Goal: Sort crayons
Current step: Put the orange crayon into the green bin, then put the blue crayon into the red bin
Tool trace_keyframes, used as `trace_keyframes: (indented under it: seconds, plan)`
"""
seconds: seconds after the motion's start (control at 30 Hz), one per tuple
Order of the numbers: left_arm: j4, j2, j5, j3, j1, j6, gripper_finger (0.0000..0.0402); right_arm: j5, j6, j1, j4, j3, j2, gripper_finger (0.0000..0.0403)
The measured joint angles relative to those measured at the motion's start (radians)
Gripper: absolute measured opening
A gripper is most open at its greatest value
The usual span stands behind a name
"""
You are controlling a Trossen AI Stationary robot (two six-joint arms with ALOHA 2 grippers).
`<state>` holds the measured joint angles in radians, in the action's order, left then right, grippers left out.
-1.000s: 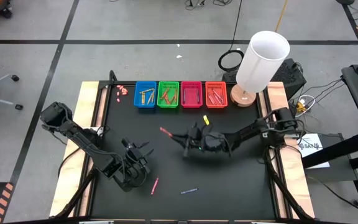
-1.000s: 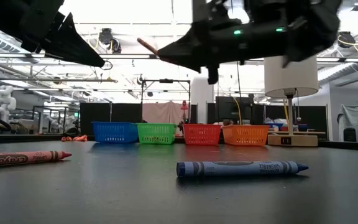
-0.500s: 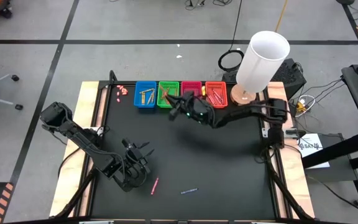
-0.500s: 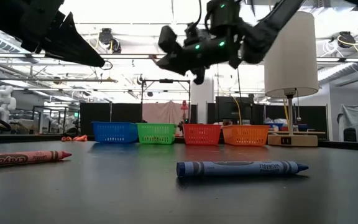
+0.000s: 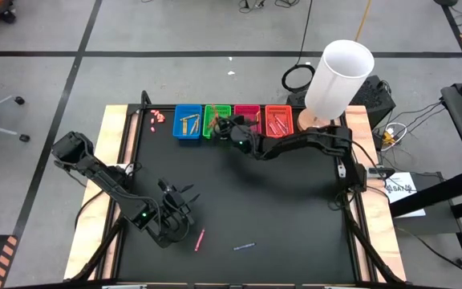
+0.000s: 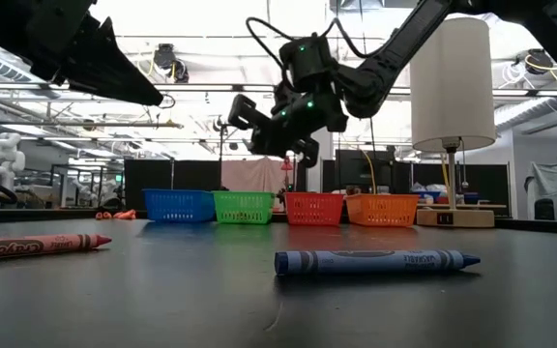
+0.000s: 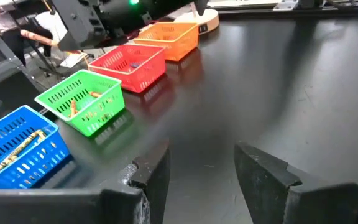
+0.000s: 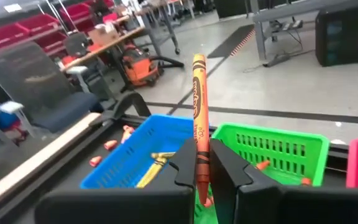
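My right gripper (image 8: 202,163) pinches 1 orange crayon (image 8: 199,118) upright, green basket (image 8: 278,149) just beyond it. My left gripper (image 7: 201,165) hangs apart, fingers parted, holding nothing.

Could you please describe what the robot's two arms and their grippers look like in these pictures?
Both arms are dark, nearly black, jointed links. The right arm carries black cables looping over its wrist and small green lights near the right gripper. The left arm shows one green light near the left gripper. Each gripper has two flat, blocky dark fingers.
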<state>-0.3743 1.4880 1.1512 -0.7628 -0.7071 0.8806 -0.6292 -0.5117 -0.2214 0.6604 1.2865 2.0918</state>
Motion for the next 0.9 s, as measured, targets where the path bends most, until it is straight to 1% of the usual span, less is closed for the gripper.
trace_keyframes:
  seconds: [0.1, 0.23, 0.3, 0.4, 0.57, 0.67, 0.73, 0.8, 0.9]
  plan:
    - [0.000, 0.000, 0.000, 0.000, 0.000, 0.000, 0.0176, 0.000, -0.003, -0.001, -0.027, 0.000, 0.000, 0.0010]
    - [0.000, 0.000, 0.000, 0.000, 0.000, -0.003, 0.0176, 0.002, -0.047, -0.005, -0.100, 0.000, 0.000, 0.0010]
    - [0.000, 0.000, 0.000, 0.000, 0.000, -0.003, 0.0176, 0.002, -0.061, -0.007, -0.138, 0.000, 0.000, 0.0018]
    - [0.001, 0.000, 0.000, 0.000, 0.000, -0.002, 0.0176, 0.003, -0.059, -0.007, -0.169, 0.000, 0.000, 0.0044]
    - [0.003, 0.000, 0.000, 0.000, 0.000, 0.002, 0.0176, 0.005, -0.023, 0.000, -0.196, 0.000, -0.002, 0.0108]
    - [0.003, 0.000, 0.000, 0.000, 0.000, 0.002, 0.0176, 0.014, 0.052, 0.014, -0.199, 0.000, -0.026, 0.0141]
    - [0.003, 0.000, 0.000, 0.000, 0.000, 0.003, 0.0176, 0.056, 0.155, 0.032, -0.224, 0.000, -0.068, 0.0157]
    - [0.003, 0.000, -0.002, 0.000, 0.000, 0.003, 0.0176, 0.083, 0.255, 0.066, -0.289, 0.000, -0.128, 0.0168]
    - [0.002, 0.000, -0.004, 0.000, 0.000, 0.003, 0.0176, 0.083, 0.378, 0.141, -0.458, 0.001, -0.219, 0.0175]
